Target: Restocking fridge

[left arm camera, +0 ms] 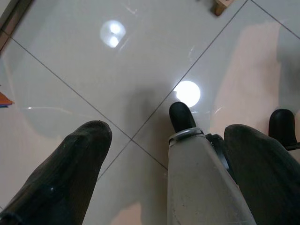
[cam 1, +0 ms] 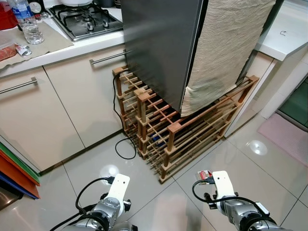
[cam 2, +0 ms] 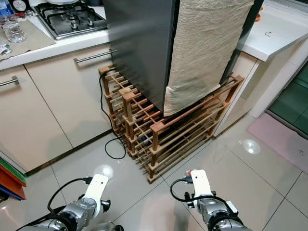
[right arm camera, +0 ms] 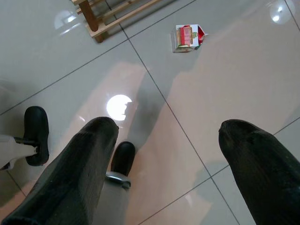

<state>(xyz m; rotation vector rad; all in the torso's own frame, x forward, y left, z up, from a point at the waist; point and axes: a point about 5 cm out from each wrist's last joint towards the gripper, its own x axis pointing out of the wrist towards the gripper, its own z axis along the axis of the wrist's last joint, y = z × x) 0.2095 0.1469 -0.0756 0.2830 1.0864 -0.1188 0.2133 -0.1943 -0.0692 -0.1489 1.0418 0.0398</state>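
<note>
Red-and-white carton (right arm camera: 187, 37) (print unreadable) on floor (right arm camera: 243, 79)

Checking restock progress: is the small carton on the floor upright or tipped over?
Tipped over. The small carton lies on its side on the floor tiles, ahead of the open right gripper.

Home kitchen, gas hob (cam 1: 86, 19), cream cabinets (cam 1: 82, 91), steel fridge (cam 1: 159, 43), tiled floor (cam 1: 269, 168)

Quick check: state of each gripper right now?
Left gripper: open, empty, above the floor.
Right gripper: open, empty, carton on floor ahead.
</note>
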